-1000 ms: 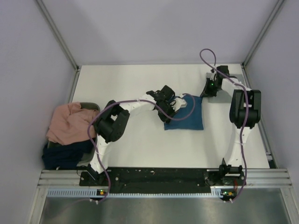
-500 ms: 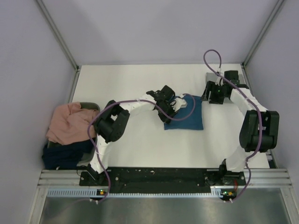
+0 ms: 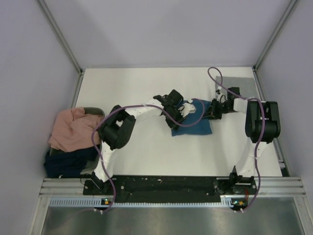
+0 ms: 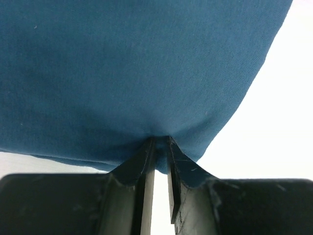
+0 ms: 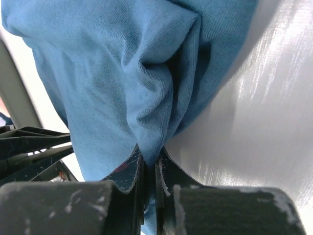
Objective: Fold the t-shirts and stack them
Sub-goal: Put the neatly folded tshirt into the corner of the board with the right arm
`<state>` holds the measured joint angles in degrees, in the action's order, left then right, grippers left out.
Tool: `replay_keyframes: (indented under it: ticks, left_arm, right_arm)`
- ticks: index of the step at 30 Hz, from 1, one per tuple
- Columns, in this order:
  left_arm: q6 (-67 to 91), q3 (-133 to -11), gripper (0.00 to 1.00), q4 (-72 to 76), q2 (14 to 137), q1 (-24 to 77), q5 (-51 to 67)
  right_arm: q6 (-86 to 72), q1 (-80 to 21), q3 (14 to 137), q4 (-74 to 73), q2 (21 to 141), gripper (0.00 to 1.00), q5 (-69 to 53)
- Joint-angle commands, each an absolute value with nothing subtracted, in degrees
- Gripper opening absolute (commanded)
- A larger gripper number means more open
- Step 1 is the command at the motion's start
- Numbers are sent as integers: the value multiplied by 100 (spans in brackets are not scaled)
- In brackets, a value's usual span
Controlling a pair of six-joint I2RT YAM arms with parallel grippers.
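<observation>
Mid-table: teal-blue t-shirt (image 3: 195, 125) pinched at its right side.
Jaws of left gripper (image 3: 182, 111) opening on its left edge, partly hidden beneath; right gripper (image 3: 211, 111) clamps its bunched right edge; bare table (image 3: 146, 156) beyond its near hem.

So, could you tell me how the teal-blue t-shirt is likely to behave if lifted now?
Probably floppy: the teal-blue t-shirt bunches into creases where the right jaws pinch it. The thin knit looks light for its width. Pinched only at its right edge, it would likely sag from there.
</observation>
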<state>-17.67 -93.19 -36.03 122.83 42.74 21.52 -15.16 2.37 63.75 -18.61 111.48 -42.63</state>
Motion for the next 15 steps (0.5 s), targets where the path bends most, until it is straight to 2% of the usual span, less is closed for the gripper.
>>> replay_keyframes:
  ticks: [1,3,6,8,10,15]
  left_arm:
    - [-2012,-9395,22,-3665,12041,4254,1925]
    - [-2074,-9561,30,-3840,12006,4201,1907]
    - [-2092,-9738,50,-3964,11752,4000,2039]
    - [-2109,-9782,70,-3981,11559,3833,2048]
    - [-2153,-9826,98,-4016,11400,3622,1943]
    - [-2224,-9879,99,-4175,11145,3016,1776]
  right_arm:
    - [-1599,299,6398,-1494,11189,0,-4790]
    - [-1530,299,6582,-1634,11049,0,-4633]
    - [-1249,299,6994,-2257,10855,0,-4028]
    - [-942,299,7389,-2845,10854,0,-3456]
    - [-626,290,7767,-3285,10863,0,-2956]
    - [-71,290,8849,-4112,10960,0,-2040]
